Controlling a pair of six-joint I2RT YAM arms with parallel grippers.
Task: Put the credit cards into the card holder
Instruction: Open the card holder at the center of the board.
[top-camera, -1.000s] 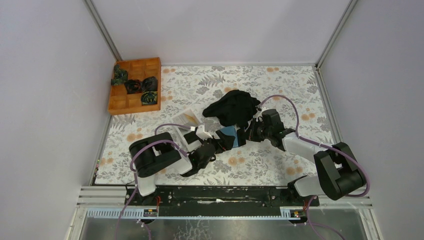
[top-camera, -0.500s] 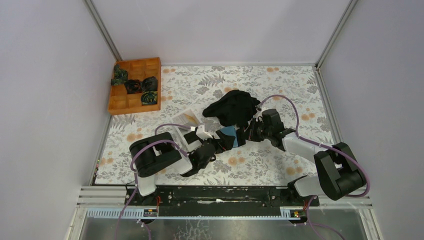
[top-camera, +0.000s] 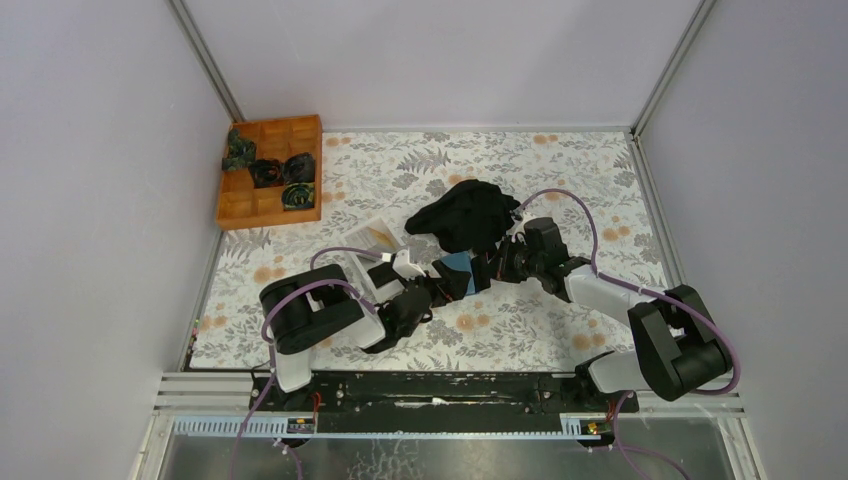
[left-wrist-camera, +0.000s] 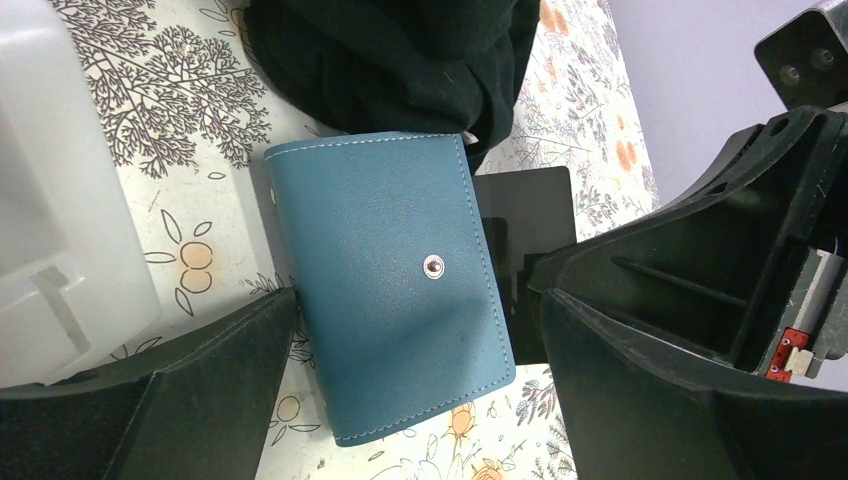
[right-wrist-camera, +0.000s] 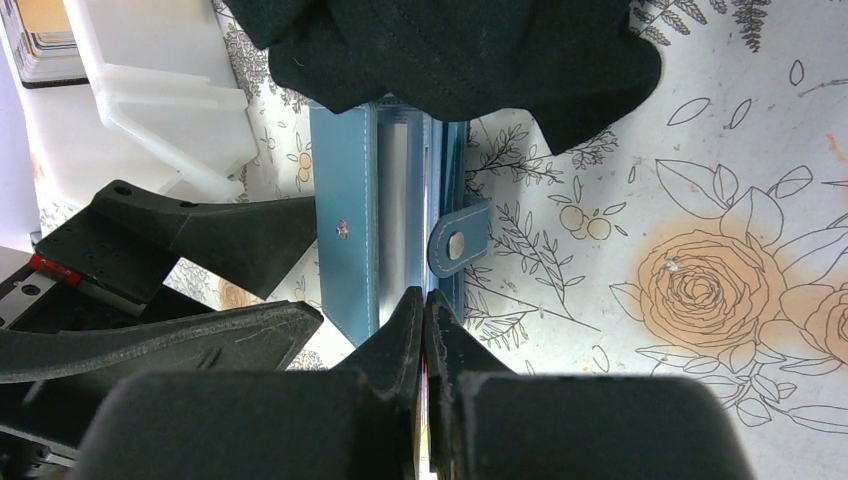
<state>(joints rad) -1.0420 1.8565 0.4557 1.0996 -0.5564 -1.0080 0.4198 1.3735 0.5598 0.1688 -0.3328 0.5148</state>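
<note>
Pointing a short end at the black cloth (left-wrist-camera: 400, 60), the card holder (left-wrist-camera: 390, 290) lies within the wide-spread left hand (left-wrist-camera: 418, 300), the right hand (right-wrist-camera: 425, 300) clamping a black card (left-wrist-camera: 525, 230) beside it.

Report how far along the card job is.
Done: nothing visibly finished. In hand: the left gripper stands open around the card holder; the right gripper, shut, seems to pinch the black card, partly hidden behind the holder's edge. Left: push it home; any further cards in the white tray are unclear.
</note>
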